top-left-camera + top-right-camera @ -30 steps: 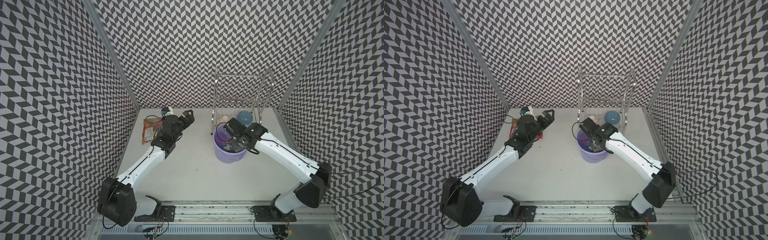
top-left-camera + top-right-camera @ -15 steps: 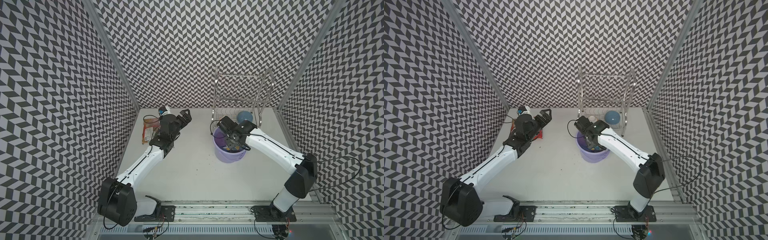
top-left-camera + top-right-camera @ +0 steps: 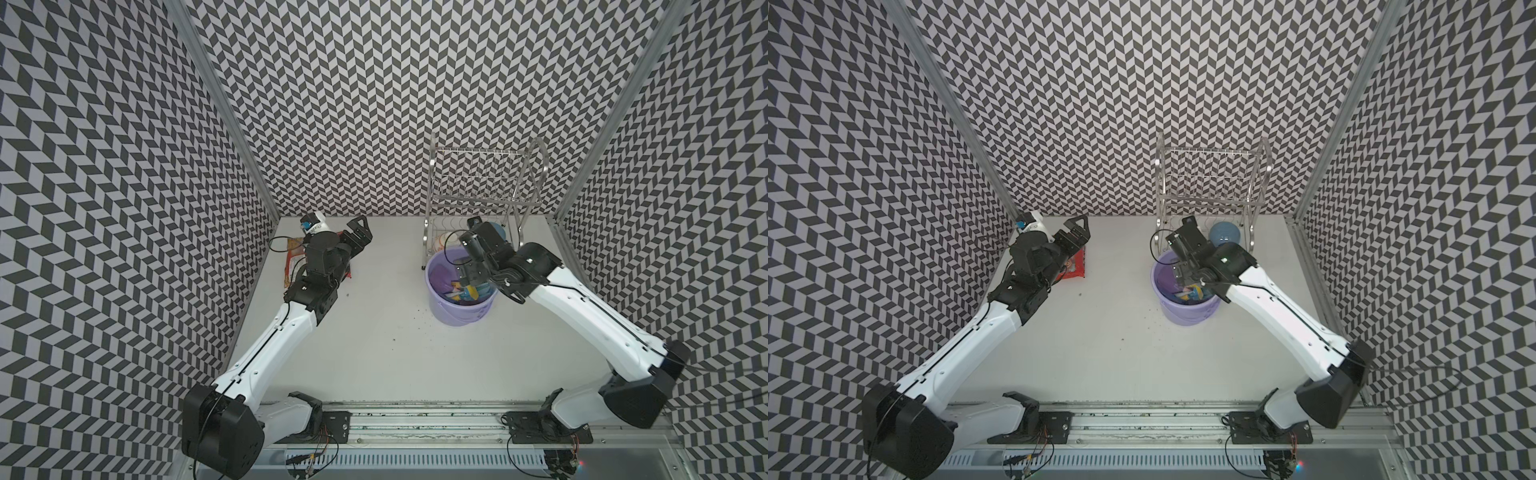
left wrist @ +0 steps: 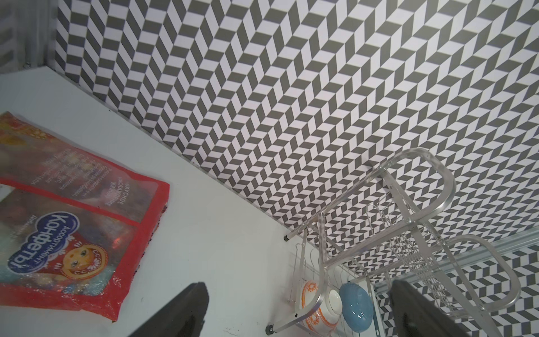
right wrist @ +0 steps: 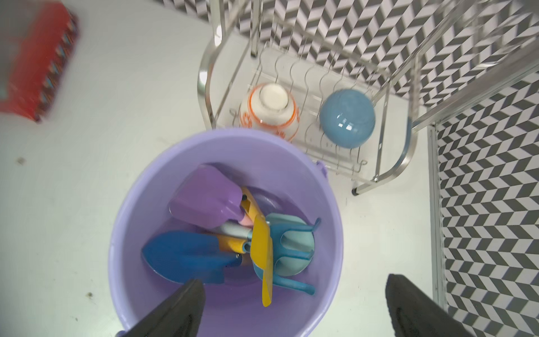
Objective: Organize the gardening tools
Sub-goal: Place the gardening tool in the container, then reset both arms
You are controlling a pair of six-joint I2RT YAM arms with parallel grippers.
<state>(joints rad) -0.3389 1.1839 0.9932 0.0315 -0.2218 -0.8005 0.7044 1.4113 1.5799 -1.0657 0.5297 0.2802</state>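
Right claw (image 5: 294, 280): released. Both fingers (image 5: 180, 309) are spread wide with nothing between them. It hangs over the mouth of the lavender bucket (image 5: 140, 189), which stands on the table (image 5: 87, 131) directly below.

All five tools lie in the bucket's bottom, heaped and touching.
- Nearest under the claw: dark blue trowel (image 5: 183, 256), its blade partly hidden by one finger.
- Just past it: yellow scoop (image 5: 264, 256), seen edge-on, crossing over the blue fork (image 5: 294, 285) and the rounded head of the light blue spade (image 5: 291, 267).
- Farthest in the heap: purple scoop (image 5: 208, 201).

Beyond the bucket, just beside its rim, stands the dish rack (image 5: 208, 73). Its lower tier holds a white-and-orange bowl (image 5: 271, 111) and a blue bowl (image 5: 347, 118). Well off to one side of the claw lies the red snack bag (image 5: 35, 73), blurred in the right wrist view.

Left claw (image 4: 300, 284): also released, fingers apart, empty, held above bare table. The snack bag lies flat just beside it; whether they touch I cannot tell. The rack stands farther ahead. In both top views the two claws are well apart.
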